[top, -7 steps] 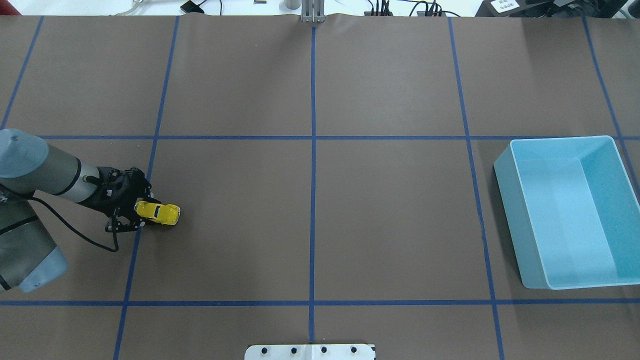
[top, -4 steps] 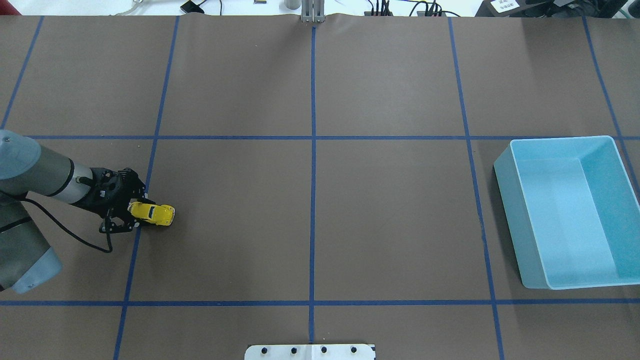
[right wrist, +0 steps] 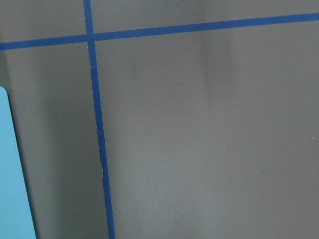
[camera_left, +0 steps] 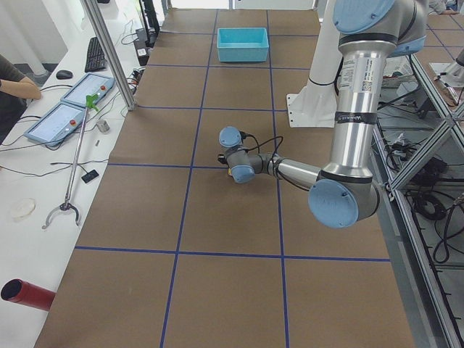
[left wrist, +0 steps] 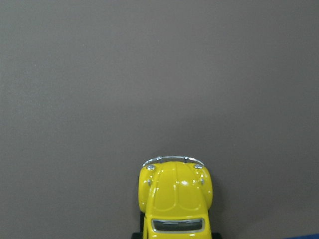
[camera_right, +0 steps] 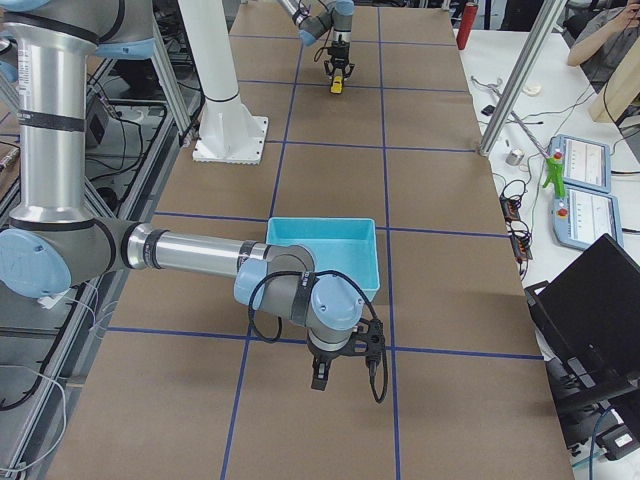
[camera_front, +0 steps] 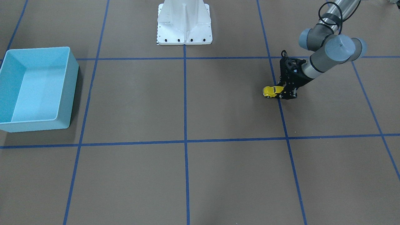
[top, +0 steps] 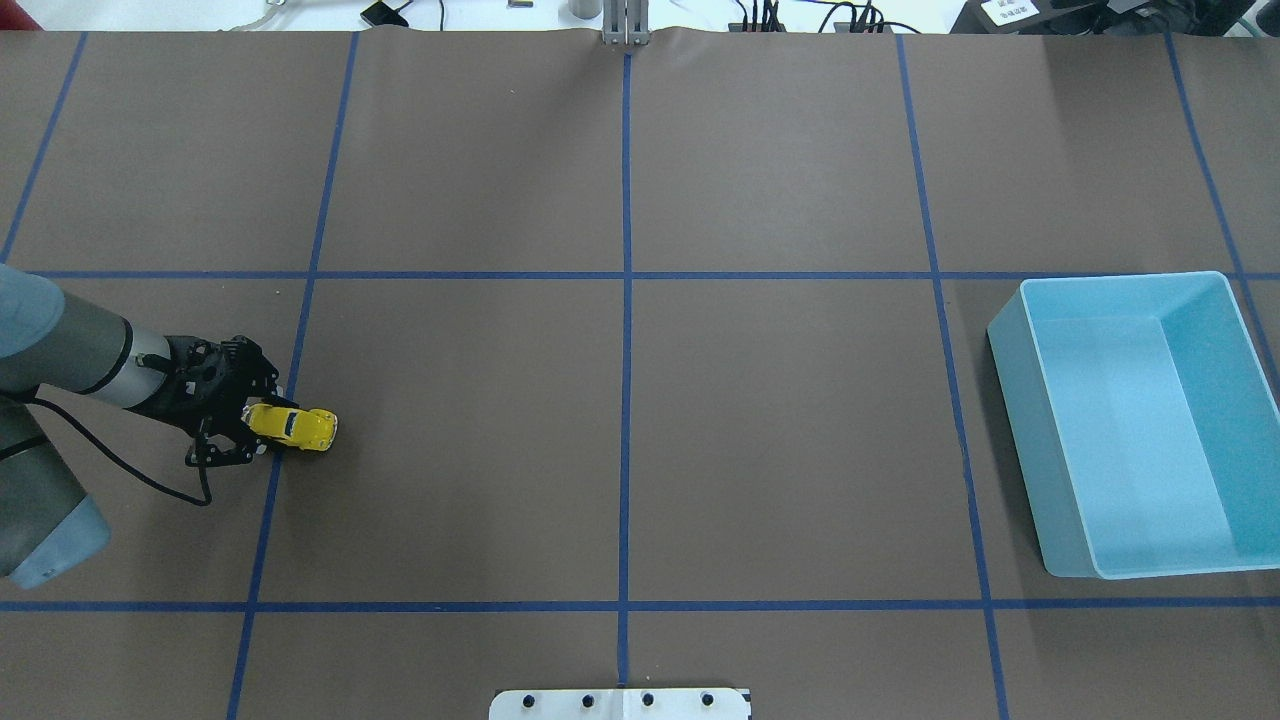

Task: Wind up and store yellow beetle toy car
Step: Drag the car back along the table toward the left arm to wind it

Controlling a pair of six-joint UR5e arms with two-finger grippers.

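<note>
The yellow beetle toy car (top: 298, 427) stands on the brown table mat at the left, nose pointing to the table's middle. My left gripper (top: 262, 426) is shut on its rear half and holds it low at the mat; both also show in the front-facing view, car (camera_front: 271, 91) and gripper (camera_front: 282, 92). The left wrist view shows the car's hood and windscreen (left wrist: 174, 196); the fingertips just show at the bottom edge. My right gripper (camera_right: 320, 376) hangs over the mat next to the light blue bin (camera_right: 320, 226); it is open.
The light blue bin (top: 1012, 345) stands empty at the table's right end, far from the car. Blue tape lines cross the mat. The robot's white base (camera_front: 184, 39) stands at the table's robot-side edge. Operators' tablets and tools lie on a side bench (camera_left: 65, 123).
My left gripper has drawn the yellow car steadily to the left along the mat, toward the blue tape line. The bin has not moved.
</note>
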